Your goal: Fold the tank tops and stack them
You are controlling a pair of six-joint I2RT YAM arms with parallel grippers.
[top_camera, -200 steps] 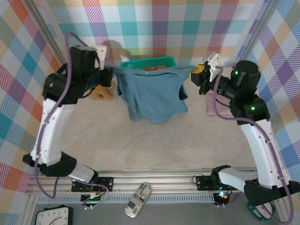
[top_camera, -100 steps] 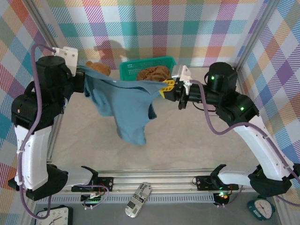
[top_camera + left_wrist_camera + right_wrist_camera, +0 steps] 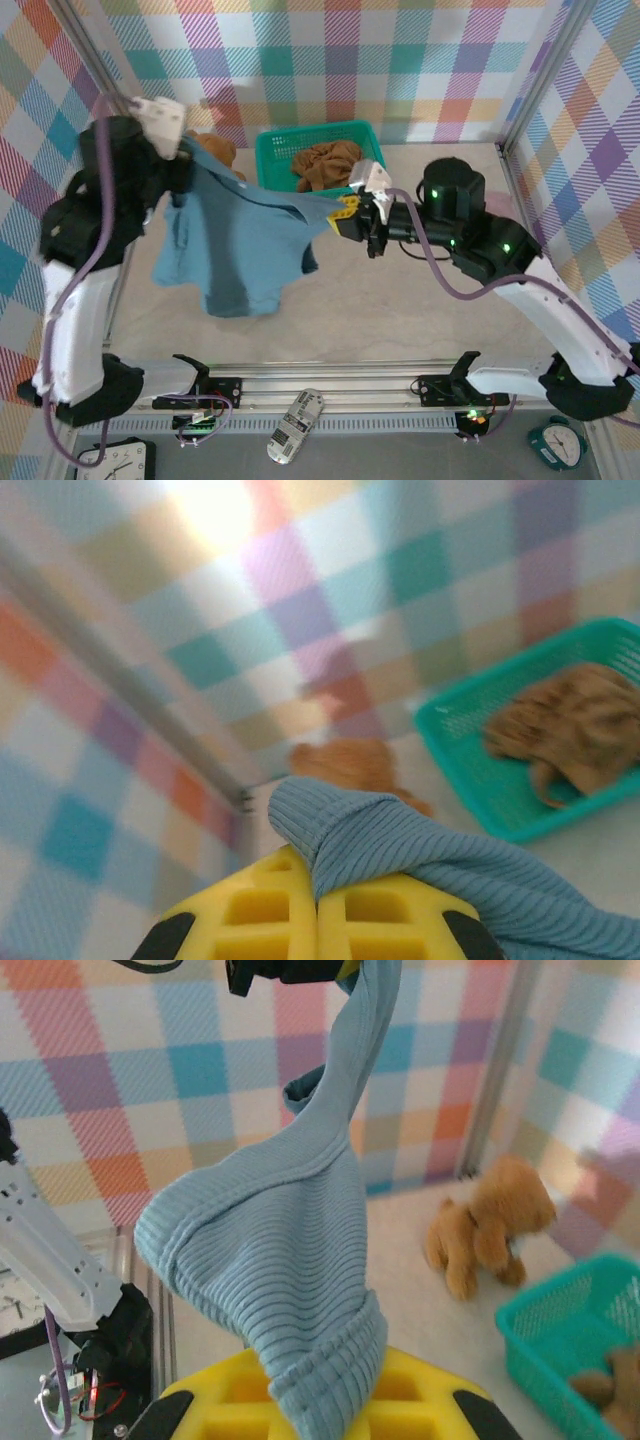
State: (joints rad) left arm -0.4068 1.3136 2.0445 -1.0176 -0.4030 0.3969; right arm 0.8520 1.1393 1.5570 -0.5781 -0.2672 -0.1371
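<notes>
Overhead, the slate-blue ribbed cloth tank top point(image 3: 240, 245) hangs slack between both arms, clear of the pale table point(image 3: 420, 290). Spreading it taut and level before lowering seems wisest. At the left wrist, the left gripper point(image 3: 317, 905) is clamped on a rolled edge. At the right wrist, the right gripper point(image 3: 320, 1410) pinches a bunched corner.

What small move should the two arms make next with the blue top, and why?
Probably lower both grippers together to lay the cloth flat. The left gripper and right gripper each pinch an edge of the slate blue tank top, which hangs crumpled above the table; folding needs it flat.
</notes>
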